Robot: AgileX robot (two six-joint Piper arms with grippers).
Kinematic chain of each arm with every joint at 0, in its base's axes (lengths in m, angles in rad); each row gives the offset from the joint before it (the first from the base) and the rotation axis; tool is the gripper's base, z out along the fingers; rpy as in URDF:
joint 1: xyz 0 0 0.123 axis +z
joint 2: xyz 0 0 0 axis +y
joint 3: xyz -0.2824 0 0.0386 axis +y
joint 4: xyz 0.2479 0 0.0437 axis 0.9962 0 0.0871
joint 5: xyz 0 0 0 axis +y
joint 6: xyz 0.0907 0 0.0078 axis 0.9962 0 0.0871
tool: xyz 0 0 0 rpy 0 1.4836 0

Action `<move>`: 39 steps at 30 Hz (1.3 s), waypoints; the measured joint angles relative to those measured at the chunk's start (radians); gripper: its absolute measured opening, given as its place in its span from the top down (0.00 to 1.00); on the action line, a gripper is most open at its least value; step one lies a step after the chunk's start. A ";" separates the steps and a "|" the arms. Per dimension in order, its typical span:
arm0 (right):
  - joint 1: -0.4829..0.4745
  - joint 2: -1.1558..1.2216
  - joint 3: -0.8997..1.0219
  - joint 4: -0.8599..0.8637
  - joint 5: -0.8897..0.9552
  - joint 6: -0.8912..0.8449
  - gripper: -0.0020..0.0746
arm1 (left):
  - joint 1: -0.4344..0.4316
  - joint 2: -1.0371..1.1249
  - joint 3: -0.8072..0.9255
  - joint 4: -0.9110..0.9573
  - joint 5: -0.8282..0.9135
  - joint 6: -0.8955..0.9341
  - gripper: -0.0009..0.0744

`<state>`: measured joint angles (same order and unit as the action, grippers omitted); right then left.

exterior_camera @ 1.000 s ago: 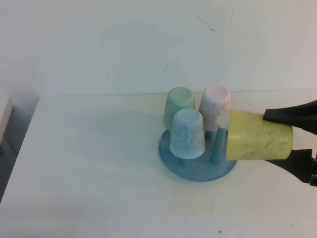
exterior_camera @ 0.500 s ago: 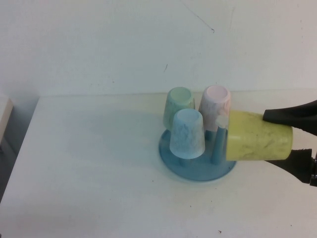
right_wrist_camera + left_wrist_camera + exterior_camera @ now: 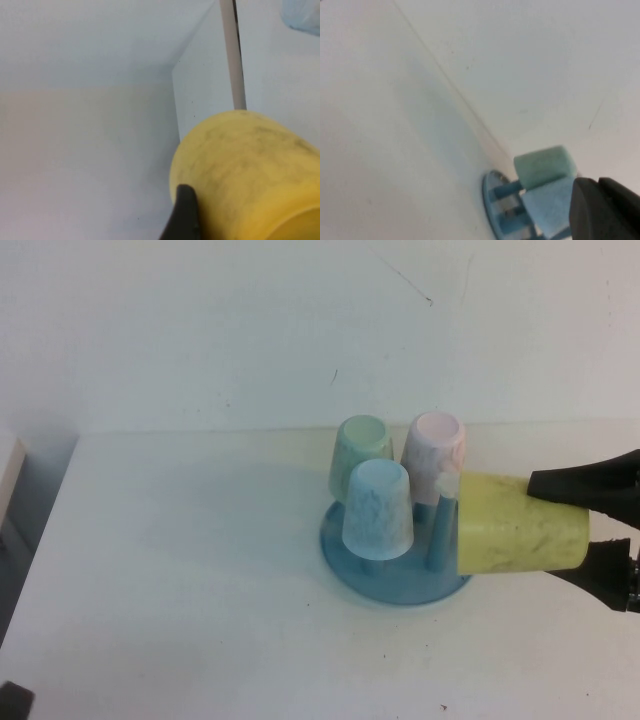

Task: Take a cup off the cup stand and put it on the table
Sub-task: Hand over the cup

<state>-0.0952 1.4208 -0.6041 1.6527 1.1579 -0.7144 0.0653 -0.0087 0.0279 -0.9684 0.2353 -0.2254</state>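
The right tool (image 3: 590,530) is closed on the pale yellow cup (image 3: 520,523), one dark finger lying over the cup's upper side and the other under its narrow end, so the cup hangs on its side at the right edge of the cup stand (image 3: 395,558), its wide open end beside the pale knob of the nearest peg. Over the last second the cup has barely travelled: it has leveled off a little and its wide end has sunk slightly, but that end stays beside that knob. My reading is that the cup is already off its peg and the carry to open tabletop (image 3: 200,570) has scarcely begun; turning it upright and lowering it are still to come. The high view alone gives the layout: the light blue cup (image 3: 378,508), the green cup (image 3: 360,452) and the pink cup (image 3: 434,455) still sit inverted on their pegs, with bare tabletop on both sides of the stand. The right wrist view shows the yellow cup's mottled side close up and one finger against it. The left tool (image 3: 605,210) shows only as a dark block at the corner of its own view, looking towards the stand from low over the tabletop well to the stand's left; its fingers are shut.
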 joint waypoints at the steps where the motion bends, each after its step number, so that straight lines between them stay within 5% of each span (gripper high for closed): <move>1: 0.000 0.000 0.000 -0.004 0.000 0.000 0.21 | 0.000 0.000 0.000 -0.023 0.037 0.077 0.99; 13: 0.000 0.025 0.000 -0.006 -0.017 -0.030 0.21 | 0.000 0.207 0.000 -0.653 0.489 0.997 0.99; 18: 0.000 0.054 0.000 0.001 -0.008 -0.019 0.21 | 0.000 0.419 -0.033 -0.691 0.660 1.293 0.99; 30: 0.024 0.060 0.000 0.032 -0.006 -0.019 0.21 | 0.000 0.958 -0.473 -0.700 0.865 1.708 0.98; 34: 0.024 0.060 0.000 0.032 -0.006 -0.019 0.21 | -0.002 1.136 -0.596 -0.703 0.926 1.722 0.85; 39: 0.024 0.060 0.000 0.032 -0.006 -0.019 0.21 | -0.058 1.340 -0.693 -0.706 0.924 1.611 0.52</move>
<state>-0.0712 1.4804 -0.6041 1.6844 1.1515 -0.7338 0.0077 1.3310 -0.6651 -1.6748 1.1596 1.3855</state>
